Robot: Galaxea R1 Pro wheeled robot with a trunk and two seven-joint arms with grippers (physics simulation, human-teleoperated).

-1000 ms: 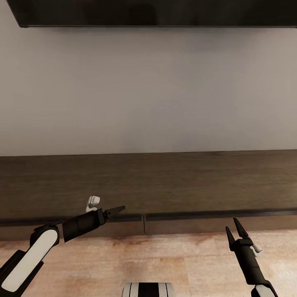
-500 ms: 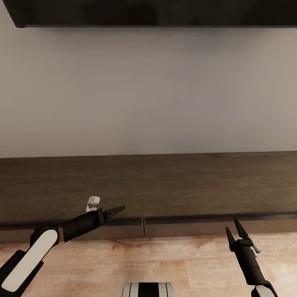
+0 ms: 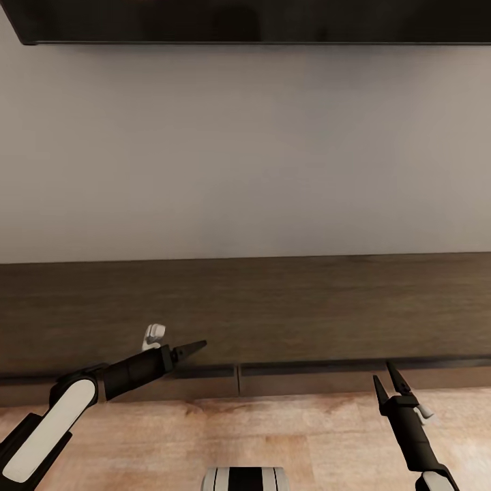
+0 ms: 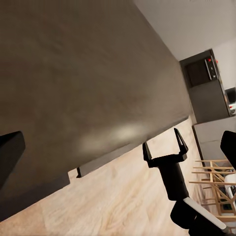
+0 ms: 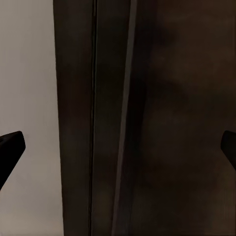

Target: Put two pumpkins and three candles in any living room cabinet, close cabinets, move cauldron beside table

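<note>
The long, low dark-brown cabinet (image 3: 286, 307) runs across the head view against the wall, with its flat drawer fronts (image 3: 314, 380) flush and a seam near the middle. My left gripper (image 3: 203, 344) hovers over the cabinet's front edge, pointing right; its fingertips stand wide apart in the left wrist view (image 4: 120, 142), holding nothing. My right gripper (image 3: 382, 370) is open and empty just in front of the drawer fronts, also seen in the left wrist view (image 4: 161, 140). In the right wrist view the cabinet (image 5: 162, 118) is close. The pumpkins, candles, cauldron and table are out of view.
A dark screen (image 3: 259, 20) hangs on the pale wall above the cabinet. Wooden floor (image 3: 307, 429) lies between my base (image 3: 244, 479) and the cabinet. In the left wrist view, a grey kitchen unit (image 4: 204, 88) and wooden chairs (image 4: 216, 179) stand far off.
The whole picture has shifted slightly, with the cabinet's front edge a little lower in the view, so the camera moved. Both arms keep the same pose and both grippers stay open.
</note>
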